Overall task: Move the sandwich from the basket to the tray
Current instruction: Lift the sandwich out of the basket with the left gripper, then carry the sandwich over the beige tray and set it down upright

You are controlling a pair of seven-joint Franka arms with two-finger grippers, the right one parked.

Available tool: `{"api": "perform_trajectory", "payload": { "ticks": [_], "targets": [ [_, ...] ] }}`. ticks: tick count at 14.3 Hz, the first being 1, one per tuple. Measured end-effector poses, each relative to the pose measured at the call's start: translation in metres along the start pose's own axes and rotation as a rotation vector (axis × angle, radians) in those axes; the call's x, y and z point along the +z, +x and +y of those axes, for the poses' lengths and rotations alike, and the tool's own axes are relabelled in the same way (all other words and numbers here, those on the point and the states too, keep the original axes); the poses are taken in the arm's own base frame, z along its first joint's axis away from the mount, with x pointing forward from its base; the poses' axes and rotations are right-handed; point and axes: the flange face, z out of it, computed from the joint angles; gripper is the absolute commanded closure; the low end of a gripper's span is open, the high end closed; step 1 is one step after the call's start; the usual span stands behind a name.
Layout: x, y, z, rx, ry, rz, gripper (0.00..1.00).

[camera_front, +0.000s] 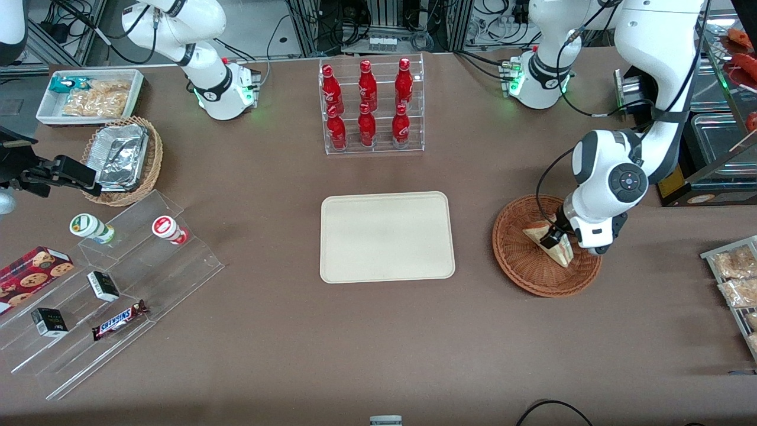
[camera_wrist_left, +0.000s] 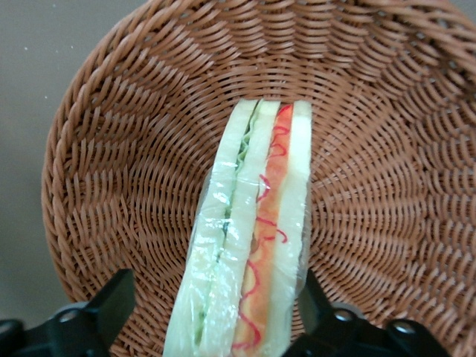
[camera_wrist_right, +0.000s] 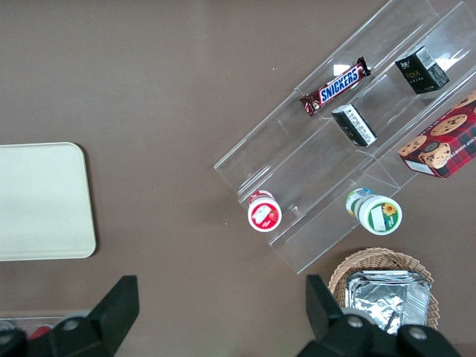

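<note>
The sandwich, a plastic-wrapped wedge of white bread with green and red-orange filling, lies in the reddish-brown wicker basket toward the working arm's end of the table. My left gripper is above the basket, open, with a finger on each side of the sandwich. In the left wrist view the sandwich runs between the black fingers; one finger looks close to its wrap and the other stands a little apart. The basket's weave surrounds it. The cream tray lies flat and bare beside the basket, at mid-table.
A clear rack of red bottles stands farther from the front camera than the tray. Toward the parked arm's end are a stepped acrylic shelf with snacks, a tan basket of foil containers and a white bin. Snack packets lie at the working arm's table edge.
</note>
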Motion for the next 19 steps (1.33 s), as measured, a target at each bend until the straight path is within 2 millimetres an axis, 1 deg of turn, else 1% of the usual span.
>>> {"api": "perform_trajectory", "payload": {
  "ticks": [1,2,4,6,8,10,12,13,15,16,17,19],
  "targets": [
    [0.003,0.000,0.000,-0.001,0.004,-0.003,0.84],
    [0.005,0.000,0.000,-0.001,0.007,-0.005,0.92],
    [0.003,0.000,0.002,0.000,0.000,-0.001,0.95],
    [-0.006,0.005,0.007,-0.002,-0.015,0.008,0.95],
    [-0.024,0.010,0.016,-0.001,-0.006,0.003,0.95],
    [-0.051,0.017,0.027,0.030,0.015,-0.010,0.96],
    [-0.073,0.019,0.036,0.117,0.022,-0.015,0.96],
    [-0.079,0.018,0.039,0.173,0.027,-0.020,0.96],
    [-0.083,0.004,0.049,0.297,0.049,-0.038,0.97],
    [-0.084,-0.009,0.058,0.355,0.064,-0.049,0.97],
    [-0.084,-0.026,0.069,0.410,0.082,-0.059,0.96],
    [-0.076,-0.071,0.094,0.507,0.112,-0.068,0.96]
  ]
}}
